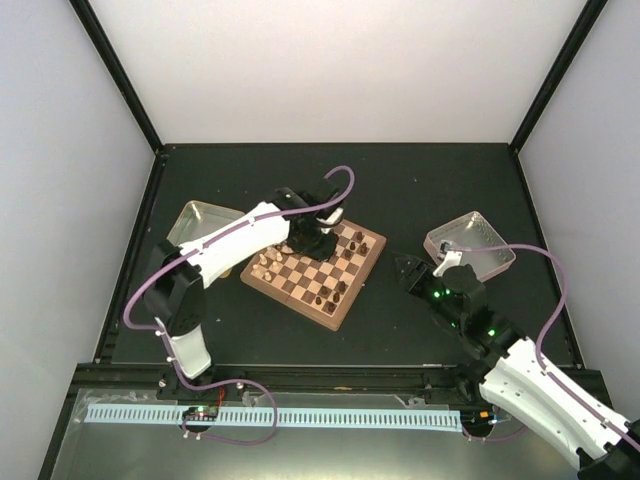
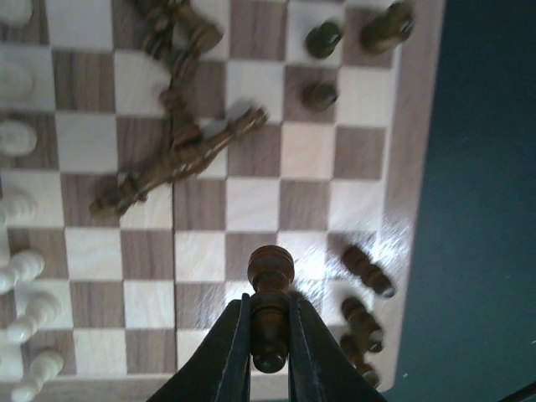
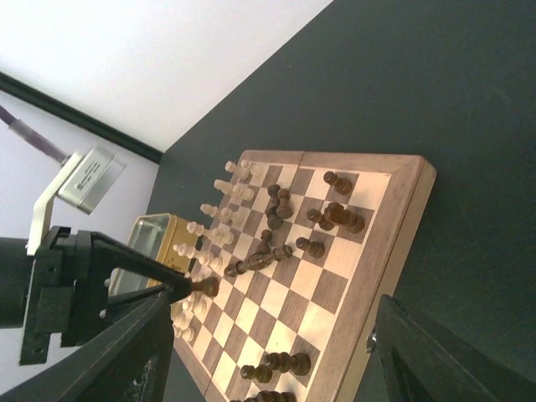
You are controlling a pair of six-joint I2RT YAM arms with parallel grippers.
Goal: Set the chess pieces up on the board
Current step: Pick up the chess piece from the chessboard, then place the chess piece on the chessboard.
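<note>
I see the black table top [image 1: 420, 190] carrying everything, with the small square wooden chessboard [image 1: 305, 272] of light and dark brown squares lying turned at an angle near its middle. A shallow metal tray [image 1: 195, 220] sits just off the board's far left corner, and a second metal tray [image 1: 470, 240] lies well apart on the right. My left gripper [image 2: 270, 306] hangs over the board. Its fingers are pressed together on a dark brown chessman [image 2: 270, 268], which is pinched round the stem with its base pointing away from the wrist. The piece is clear of the squares. My right gripper [image 1: 402, 266] hovers over bare table between the board and the right tray, its fingers spread wide and holding nothing. On the board, the pale cream pieces [image 2: 25, 268] stand in rows along one edge. A tangle of toppled dark brown pieces [image 2: 180, 155] lies near the centre, and more dark ones [image 2: 364, 272] stand upright beside the opposite rim.
</note>
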